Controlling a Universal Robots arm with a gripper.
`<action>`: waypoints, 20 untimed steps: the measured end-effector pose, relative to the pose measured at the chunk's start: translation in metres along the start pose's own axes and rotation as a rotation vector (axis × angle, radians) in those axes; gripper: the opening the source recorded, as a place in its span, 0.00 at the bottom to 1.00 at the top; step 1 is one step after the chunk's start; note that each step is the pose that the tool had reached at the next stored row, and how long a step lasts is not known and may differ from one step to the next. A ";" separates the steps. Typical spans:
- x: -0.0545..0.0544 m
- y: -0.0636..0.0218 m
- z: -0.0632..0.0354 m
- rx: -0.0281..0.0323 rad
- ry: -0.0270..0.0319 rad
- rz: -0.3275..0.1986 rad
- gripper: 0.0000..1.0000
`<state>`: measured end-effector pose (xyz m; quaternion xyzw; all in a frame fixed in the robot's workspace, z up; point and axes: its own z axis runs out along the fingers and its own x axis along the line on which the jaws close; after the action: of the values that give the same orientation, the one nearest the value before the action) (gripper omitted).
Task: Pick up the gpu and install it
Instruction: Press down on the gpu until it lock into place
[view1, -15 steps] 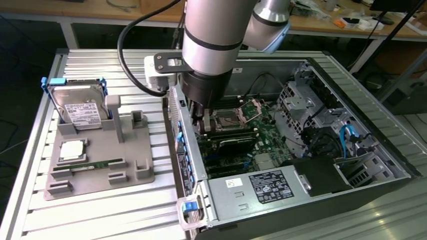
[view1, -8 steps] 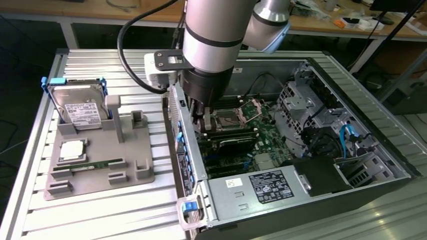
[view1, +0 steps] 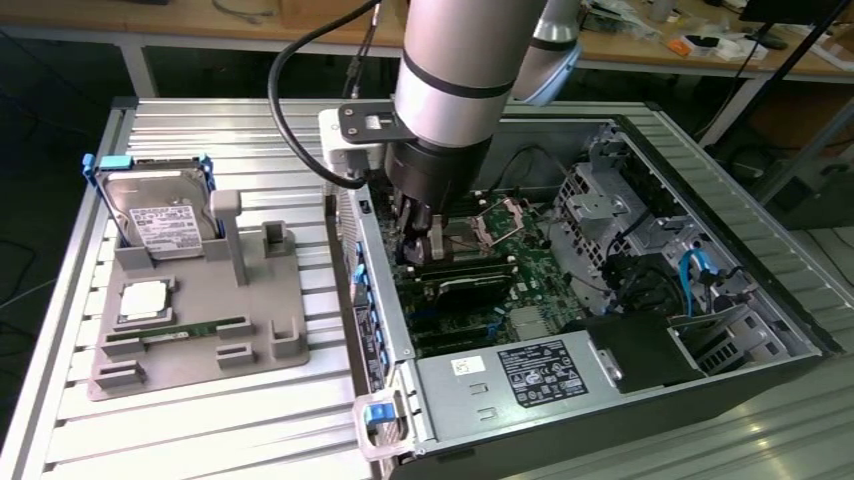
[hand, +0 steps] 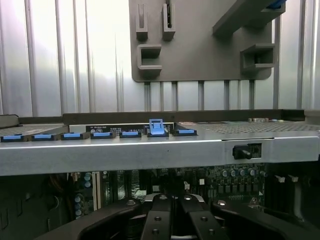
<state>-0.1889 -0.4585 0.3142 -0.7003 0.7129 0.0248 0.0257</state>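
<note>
The gpu (view1: 467, 287) shows in the exterior view as a dark slab with a grey edge, lying over the green motherboard (view1: 527, 250) inside the open computer case (view1: 747, 300), just below the tip of my tool (view1: 419, 248). My fingers (hand: 157, 220) are pressed together with no gap between them. I cannot tell whether they pinch the card's edge or only stand above it.

My arm (view1: 454, 60) comes down steeply from above the tabletop's far edge. The wrist points almost straight down into the case, near the wall on the exterior view's left. A black cable (view1: 287, 100) loops off the wrist.

Through my wrist camera, the case's grey metal rail (hand: 150, 152) runs across just past the fingers. A row of blue latches (hand: 102, 135) sits along it, and one latch (hand: 156, 127) stands up higher than the others.

The case fills the side of the ribbed tabletop (view1: 200, 420) on the exterior view's right. Its power supply (view1: 534, 372) is at the near end, and a blue cable (view1: 694, 275) lies by the drive bays.

Beside the case, toward the tabletop edge on the exterior view's left, a grey parts holder (view1: 200, 345) lies flat. A silver hard drive (view1: 160, 215) stands tilted at its far end. A square processor (view1: 144, 300) and a slim green memory stick (view1: 187, 328) rest nearer the front.

Beyond the tabletop is a wooden bench (view1: 267, 25).
</note>
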 end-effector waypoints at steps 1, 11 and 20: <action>0.001 -0.0003 0.0022 -0.0001 -0.0001 0.000 0.10; 0.006 -0.0005 0.0218 -0.0001 -0.0016 0.000 0.10; 0.008 -0.0005 0.0368 -0.0005 -0.0051 0.000 0.10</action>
<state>-0.1885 -0.4636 0.2769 -0.7003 0.7129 0.0268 0.0274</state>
